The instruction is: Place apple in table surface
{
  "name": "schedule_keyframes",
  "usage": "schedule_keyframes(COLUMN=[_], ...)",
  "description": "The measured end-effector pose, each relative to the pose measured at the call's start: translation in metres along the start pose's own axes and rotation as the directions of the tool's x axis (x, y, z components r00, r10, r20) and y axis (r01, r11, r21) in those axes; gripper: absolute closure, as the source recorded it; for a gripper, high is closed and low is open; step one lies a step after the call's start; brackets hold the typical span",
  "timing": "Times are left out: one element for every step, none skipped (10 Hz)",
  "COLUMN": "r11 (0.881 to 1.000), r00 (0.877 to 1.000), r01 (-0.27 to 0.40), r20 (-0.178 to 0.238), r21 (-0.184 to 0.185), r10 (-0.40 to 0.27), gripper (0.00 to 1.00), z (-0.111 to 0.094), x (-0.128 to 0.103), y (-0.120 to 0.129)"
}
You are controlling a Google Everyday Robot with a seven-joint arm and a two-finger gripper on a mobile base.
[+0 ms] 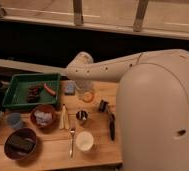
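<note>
The apple (pixel 89 96), small and yellow-orange, is low over the far middle of the light wooden table surface (pixel 95 150). My gripper (pixel 85 90) hangs from the white arm that reaches in from the right. It is straight above the apple and against it, and it covers the apple's upper left side. I cannot tell whether the apple rests on the wood or is just above it.
A green tray (pixel 18 86) with a red sausage-like piece (pixel 49 89) stands at the far left. A blue block (pixel 69 88) lies beside the gripper. A metal cup (pixel 81 116), a white cup (pixel 84 140), a fork (pixel 72 141), two bowls and a black utensil (pixel 111 126) lie nearer the front.
</note>
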Motion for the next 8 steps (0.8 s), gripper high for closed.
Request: schedule_keyframes(r11=[1.0, 1.0, 0.999, 0.999, 0.999, 0.999, 0.998, 0.997], r00=[1.0, 1.0, 0.999, 0.997, 0.995, 0.994, 0.993, 0.991], r01=[0.014, 0.022, 0.03, 0.036, 0.03, 0.015, -0.002, -0.012], r20=[-0.001, -0.021, -0.041, -0.069, -0.091, -0.106, -0.121, -0.132], r21=[0.001, -0.006, -0.013, -0.024, -0.03, -0.046, -0.063, -0.076], r10=[-0.014, -0.022, -0.031, -0.038, -0.033, -0.019, -0.005, 0.002], gripper=[1.0, 1.0, 1.0, 1.0, 1.0, 1.0, 1.0, 0.96], z=[0.006, 0.016, 0.027, 0.044, 0.056, 0.066, 0.078, 0.087], x=[-0.015, -0.023, -0.029, -0.035, -0.037, -0.04, -0.042, -0.043], y=[-0.001, -0.004, -0.002, 0.001, -0.001, -0.003, -0.004, -0.003])
